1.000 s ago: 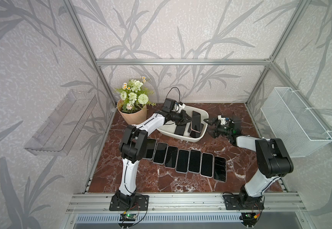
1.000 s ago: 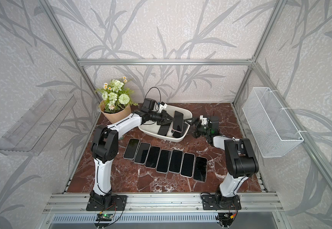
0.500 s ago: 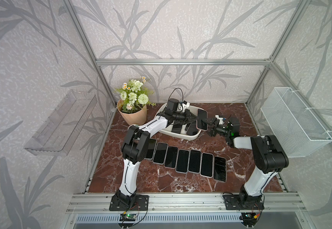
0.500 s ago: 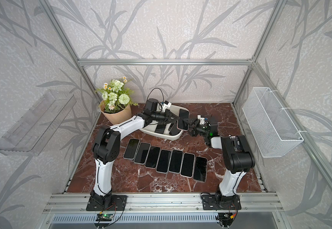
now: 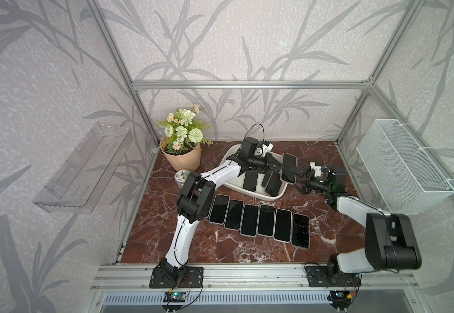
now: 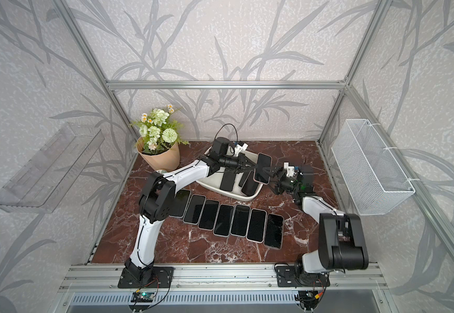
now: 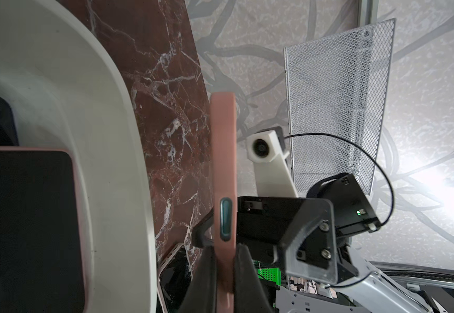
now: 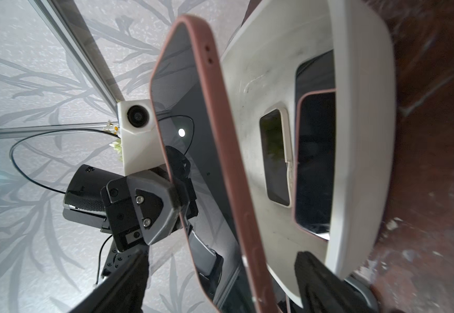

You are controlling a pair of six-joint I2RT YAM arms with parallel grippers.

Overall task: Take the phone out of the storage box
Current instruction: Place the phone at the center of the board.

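nearest us, a row of phones [image 5: 258, 223] lies face up on the marble table [image 5: 247, 252]. behind it the storage box [image 7: 98, 135] holds what we count as three phones [image 5: 250, 181]. the pink-cased phone [image 5: 288, 168] is outside it, in the air just past the rim, clenched at its edge by the left gripper [image 7: 224, 271]. the right gripper [image 5: 298, 173] straddles it, jaws spread wide. farthest, a pot [image 5: 183, 160] holds flowers.

Both arms extend toward each other, grippers meeting above the worktop.
The left arm [image 5: 220, 174] stretches out from a bent elbow, its left gripper [image 5: 280, 170] clamped on a pink-cased phone [image 5: 288, 165] held on edge. The right gripper [image 5: 298, 173] faces it with jaws spread wide, one on either side of the phone.
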